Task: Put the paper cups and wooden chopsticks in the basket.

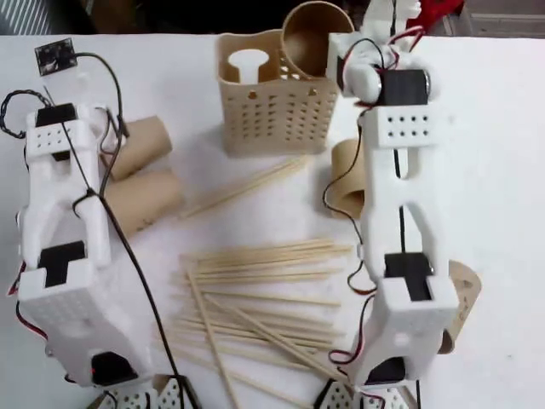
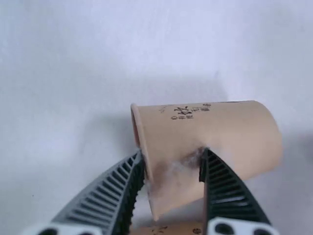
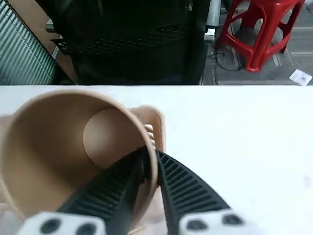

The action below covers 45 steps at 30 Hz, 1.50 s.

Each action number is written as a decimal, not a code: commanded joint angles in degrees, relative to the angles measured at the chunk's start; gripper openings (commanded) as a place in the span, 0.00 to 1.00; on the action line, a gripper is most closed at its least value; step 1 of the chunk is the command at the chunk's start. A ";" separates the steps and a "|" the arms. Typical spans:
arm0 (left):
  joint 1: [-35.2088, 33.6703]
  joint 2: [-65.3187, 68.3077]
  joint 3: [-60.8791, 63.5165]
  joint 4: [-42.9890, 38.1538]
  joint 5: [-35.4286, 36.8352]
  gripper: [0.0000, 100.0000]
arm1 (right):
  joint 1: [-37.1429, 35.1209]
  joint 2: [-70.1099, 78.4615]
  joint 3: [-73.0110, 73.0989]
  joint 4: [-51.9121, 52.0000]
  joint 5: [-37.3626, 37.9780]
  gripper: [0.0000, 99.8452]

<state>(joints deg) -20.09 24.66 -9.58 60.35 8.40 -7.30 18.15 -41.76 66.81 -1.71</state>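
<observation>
White table (image 1: 494, 128); right tool (image 3: 149, 161) pinching cup (image 3: 58, 132) rim at basket (image 1: 272, 111)

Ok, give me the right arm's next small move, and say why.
Probably ease the brown paper cup a little toward the middle of the beige perforated basket before letting go. The right gripper pinches the cup's rim, and the cup hangs at the basket's far corner, so a release now might catch the basket's edge.

Not much to read here: just a few small dark printed characters on the side of the paper cup (image 2: 220, 137), up near its rim, too tiny to make out.
</observation>
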 commanded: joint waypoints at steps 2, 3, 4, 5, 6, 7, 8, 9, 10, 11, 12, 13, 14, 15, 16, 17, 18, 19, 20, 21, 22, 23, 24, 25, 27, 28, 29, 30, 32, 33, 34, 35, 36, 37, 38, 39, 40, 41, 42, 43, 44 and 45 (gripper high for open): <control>2.51 0.48 1.67 -0.35 -0.79 0.19 | -0.04 2.24 -8.62 3.47 -0.18 0.03; 2.51 0.48 1.67 -0.26 -0.79 0.19 | -0.04 2.95 -9.58 4.09 -0.09 0.06; 2.51 0.48 1.67 -0.26 -0.79 0.19 | -0.13 3.56 -10.55 4.88 -0.09 0.10; 2.51 0.48 1.67 -0.26 -0.79 0.19 | -0.13 3.91 -11.16 5.41 -0.09 0.14; 2.51 0.48 2.11 -0.35 -0.79 0.19 | -0.13 4.09 -11.69 5.67 -0.09 0.19; 2.51 0.40 2.64 -0.70 -0.79 0.19 | -0.13 4.26 -12.13 5.85 0.00 0.23; 2.51 0.40 3.25 -1.58 -0.79 0.19 | -0.04 4.18 -12.57 5.85 0.00 0.26; 2.51 0.40 3.69 -2.46 -0.79 0.19 | 0.22 3.91 -13.01 5.85 0.00 0.29; 2.51 0.40 4.22 -3.34 -0.88 0.19 | 0.40 3.38 -13.45 6.02 0.09 0.31; 2.51 0.40 4.57 -3.96 -0.88 0.19 | 0.48 2.68 -14.15 6.81 0.09 0.32; 2.51 0.40 4.84 -4.40 -0.88 0.19 | 0.57 1.80 -14.95 7.96 0.09 0.32; 2.51 0.40 4.84 -4.40 -0.88 0.19 | 0.75 0.92 -15.74 9.19 0.09 0.32; 2.51 0.40 4.84 -4.40 -0.88 0.19 | 0.75 -0.13 -16.62 10.42 0.09 0.32; 2.51 0.40 4.92 -4.40 -0.88 0.19 | 0.66 -1.10 -17.49 11.38 0.18 0.32; 2.51 0.40 4.92 -4.40 -0.88 0.19 | 0.57 -1.63 -18.02 12.09 1.05 0.32; 2.51 0.40 4.92 -4.40 -0.88 0.19 | 0.31 -2.24 -18.02 12.44 2.99 0.32; 2.51 0.40 4.92 -4.40 -0.88 0.19 | -0.48 -2.33 -17.93 12.53 5.27 0.32; 2.51 0.40 4.92 -4.40 -0.88 0.19 | -1.01 -2.07 -17.58 12.53 7.47 0.32; 2.51 0.40 4.92 -4.40 -0.88 0.19 | -1.63 -1.63 -17.05 12.35 9.23 0.32; 2.51 0.40 5.01 -4.40 -0.88 0.19 | -1.98 -0.92 -16.97 12.00 10.73 0.32; 2.51 0.40 5.01 -4.31 -0.88 0.19 | -2.59 -0.04 -16.88 10.95 11.69 0.32; 2.51 0.40 5.01 -4.22 -0.88 0.19 | -3.12 1.01 -17.05 9.27 12.40 0.32; 2.51 0.40 5.01 -4.13 -0.88 0.19 | -3.65 2.15 -17.14 7.08 12.92 0.32; 2.51 0.40 5.01 -4.13 -0.88 0.19 | -4.09 3.38 -17.14 4.62 13.45 0.32; 2.51 0.40 5.01 -3.96 -0.88 0.19 | -4.62 6.11 -17.23 -0.04 13.98 0.32; 2.51 0.40 5.01 -3.96 -0.88 0.19 | -4.70 7.34 -17.32 -2.15 13.98 0.32; 2.51 0.40 5.01 -3.96 -0.88 0.19 | -4.70 8.31 -17.32 -4.00 13.89 0.32; 2.51 0.40 5.01 -3.96 -0.88 0.19 | -4.62 9.19 -17.41 -5.41 13.80 0.32; 2.51 0.40 5.01 -4.04 -0.88 0.19 | -4.44 9.45 -17.41 -7.25 13.80 0.32; 2.51 0.40 5.01 -4.13 -0.88 0.19 | -4.35 9.45 -17.41 -7.52 13.80 0.32; 2.51 0.40 5.01 -4.22 -0.88 0.19 | -4.35 9.36 -17.41 -7.60 13.80 0.32; 2.51 0.40 5.01 -4.22 -0.88 0.19 | -4.35 9.27 -17.49 -7.78 13.80 0.32; 2.51 0.40 5.01 -4.22 -0.88 0.19 | -4.35 9.10 -17.85 -7.78 13.80 0.32; 2.51 0.40 5.01 -4.31 -0.88 0.19 | -4.35 8.92 -18.46 -7.69 13.80 0.32; 2.51 0.40 5.01 -4.31 -0.88 0.19 | -4.35 8.75 -18.99 -7.69 13.80 0.32; 2.51 0.40 5.01 -4.31 -0.88 0.19 | -4.35 8.57 -19.43 -7.69 13.80 0.32; 2.51 0.40 5.01 -4.31 -0.88 0.19 | -4.35 8.57 -19.87 -7.78 13.80 0.32; 2.51 0.40 5.01 -4.31 -0.88 0.19 | -4.35 8.57 -20.40 -7.78 13.80 0.32; 2.51 0.40 5.01 -4.22 -0.88 0.19 | -4.44 8.66 -21.01 -7.78 13.80 0.32; 2.51 0.40 5.01 -4.22 -0.88 0.19 | -4.44 8.84 -21.54 -7.78 13.80 0.32; 2.51 0.40 5.01 -4.22 -0.88 0.19 | -4.44 8.75 -21.89 -7.69 13.80 0.32; 2.51 0.40 5.01 -4.22 -0.88 0.19 | -4.44 8.57 -22.24 -7.78 13.80 0.32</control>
<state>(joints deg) -19.82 24.66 -6.77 56.04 8.40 -11.43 28.88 -60.75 60.84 11.38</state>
